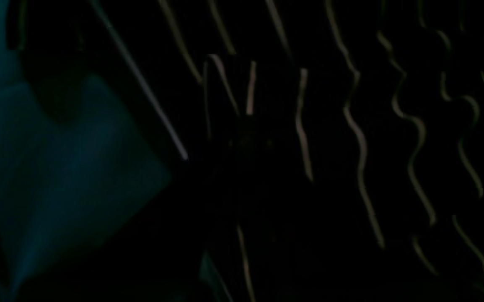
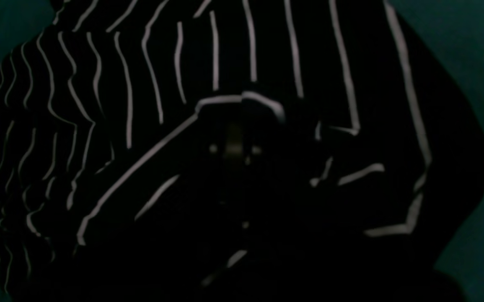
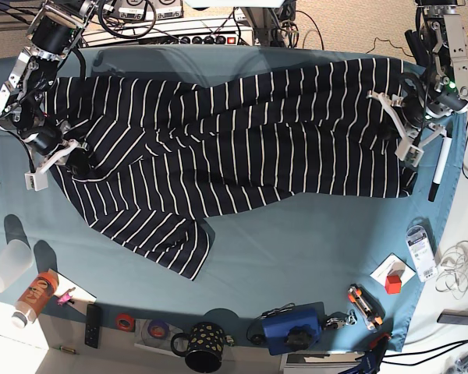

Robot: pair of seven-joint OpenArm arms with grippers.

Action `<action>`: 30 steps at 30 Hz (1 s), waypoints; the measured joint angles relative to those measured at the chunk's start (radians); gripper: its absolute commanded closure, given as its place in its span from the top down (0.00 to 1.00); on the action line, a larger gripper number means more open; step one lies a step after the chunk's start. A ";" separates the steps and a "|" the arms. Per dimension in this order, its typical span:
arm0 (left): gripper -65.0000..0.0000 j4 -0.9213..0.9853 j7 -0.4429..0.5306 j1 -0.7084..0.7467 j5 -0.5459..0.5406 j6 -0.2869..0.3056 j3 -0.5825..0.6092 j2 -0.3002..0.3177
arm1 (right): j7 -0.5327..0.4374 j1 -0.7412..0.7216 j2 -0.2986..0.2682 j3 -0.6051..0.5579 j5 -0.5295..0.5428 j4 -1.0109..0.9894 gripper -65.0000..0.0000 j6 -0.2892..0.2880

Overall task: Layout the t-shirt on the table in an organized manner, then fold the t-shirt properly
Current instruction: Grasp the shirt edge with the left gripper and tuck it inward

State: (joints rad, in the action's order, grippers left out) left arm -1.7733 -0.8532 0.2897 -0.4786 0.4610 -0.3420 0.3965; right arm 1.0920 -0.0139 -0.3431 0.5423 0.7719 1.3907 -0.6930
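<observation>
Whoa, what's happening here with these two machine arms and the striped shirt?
Two robot arms are working on a dark striped t-shirt spread sideways across a table covered in teal cloth. The left pincer is shut on the shirt's edge at one end, and the right pincer is shut on the fabric at the other end. The shirt is roughly laid out but wrinkled, with one sleeve sticking out toward the table's front. The shirt's far side is being folded over toward the front.
</observation>
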 measured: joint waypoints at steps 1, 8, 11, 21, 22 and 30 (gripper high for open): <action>0.00 0.000 0.002 0.000 0.000 -0.002 0.000 0.000 | 0.000 0.000 0.000 0.000 0.000 0.000 0.00 0.000; 0.00 0.000 0.049 0.000 0.007 -0.018 0.000 0.000 | -0.023 0.000 0.000 0.000 0.000 0.000 0.00 0.000; 0.00 0.000 0.069 -0.003 0.034 -0.074 0.000 0.000 | -0.024 0.000 0.000 0.000 -0.010 0.000 0.00 0.000; 0.00 0.000 0.076 -0.061 0.079 -0.143 -0.053 -0.001 | -0.024 0.000 0.000 0.000 -0.065 0.000 0.00 0.000; 0.00 0.000 0.076 -0.060 0.079 -0.143 -0.053 -0.002 | -0.023 0.000 0.000 0.000 -0.065 0.000 0.00 0.000; 0.43 0.000 0.061 -0.058 0.086 -0.148 -0.053 -0.003 | 0.075 0.000 -0.001 0.000 -0.026 0.000 0.29 0.000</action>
State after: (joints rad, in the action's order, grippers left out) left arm -1.7733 -0.7925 0.2314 -0.3927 0.3126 -0.3946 0.3935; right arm 1.1671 -0.0135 -0.3439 0.5423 0.7464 1.3907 -0.6933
